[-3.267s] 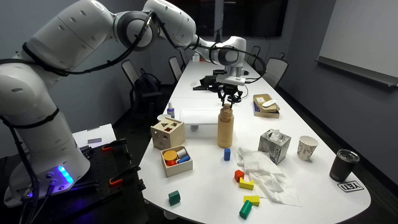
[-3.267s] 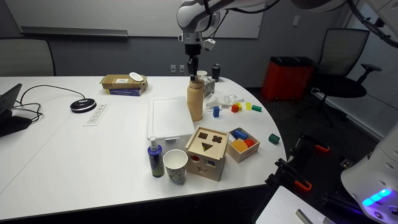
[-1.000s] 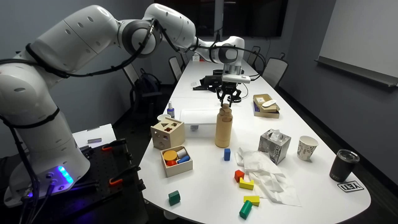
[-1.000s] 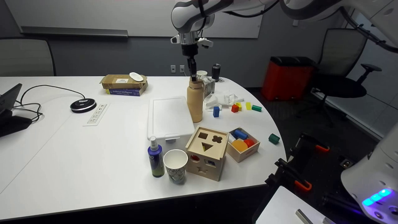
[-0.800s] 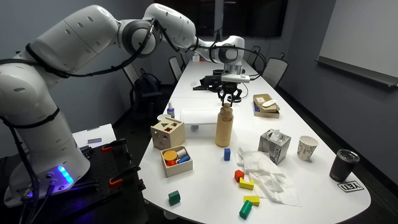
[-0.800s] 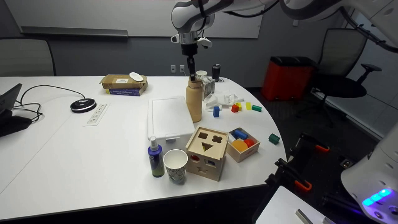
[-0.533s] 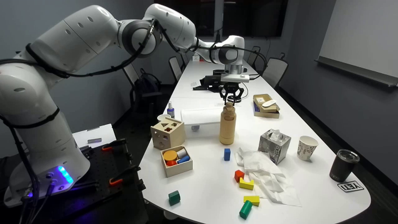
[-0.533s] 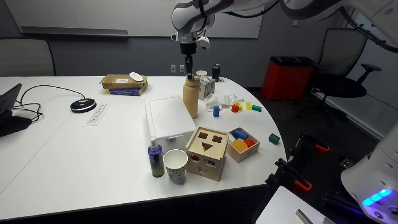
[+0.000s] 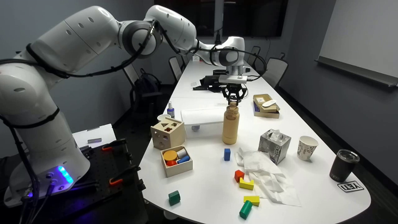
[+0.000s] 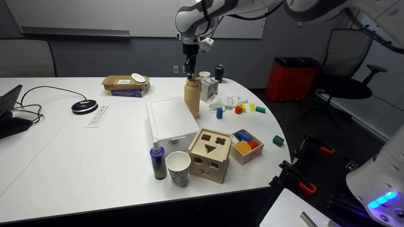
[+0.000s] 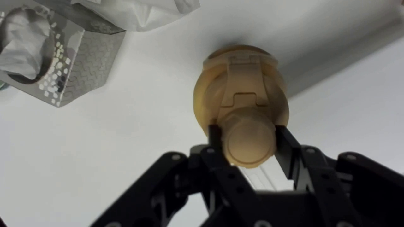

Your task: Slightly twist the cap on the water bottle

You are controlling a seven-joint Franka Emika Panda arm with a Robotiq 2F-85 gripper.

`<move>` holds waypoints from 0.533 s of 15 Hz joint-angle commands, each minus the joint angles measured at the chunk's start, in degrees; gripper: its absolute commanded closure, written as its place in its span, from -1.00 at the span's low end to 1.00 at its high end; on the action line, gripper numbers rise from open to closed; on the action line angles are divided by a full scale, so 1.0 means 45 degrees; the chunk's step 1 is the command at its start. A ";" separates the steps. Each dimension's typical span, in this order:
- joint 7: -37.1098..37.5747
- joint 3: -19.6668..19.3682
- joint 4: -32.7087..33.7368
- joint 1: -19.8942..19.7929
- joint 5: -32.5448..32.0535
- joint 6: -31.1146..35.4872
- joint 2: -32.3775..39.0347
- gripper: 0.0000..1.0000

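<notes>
2 fingers (image 11: 286,146) grip 1 cap (image 11: 250,143) on 1 water bottle (image 9: 230,128); 6 loose toy blocks (image 9: 227,154) and 2 paper cups (image 9: 307,149) are on the table (image 9: 203,193).

The long white worktop (image 10: 94,176) is busiest at its rounded end, where the tan water bottle (image 9: 230,128) stands just beside a white-lidded bin (image 10: 172,118), with a wooden shape-sorter box (image 10: 205,155), a small open wooden tray (image 9: 180,170), a spray bottle (image 10: 158,163) and a paper cup (image 10: 178,171) clustered nearby. Coloured blocks (image 9: 246,184) lie scattered near some crumpled tissue (image 9: 264,174) and a grey tissue box (image 9: 273,146), a second paper cup (image 9: 307,148) and a black tumbler (image 9: 343,166) beyond. Farther along I see a book-and-cardboard stack (image 10: 124,86) and a round black puck (image 10: 84,107).
</notes>
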 commanded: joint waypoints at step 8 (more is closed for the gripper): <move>0.3488 -0.0356 -0.0824 0.0136 -0.0186 0.1234 -0.0380 0.59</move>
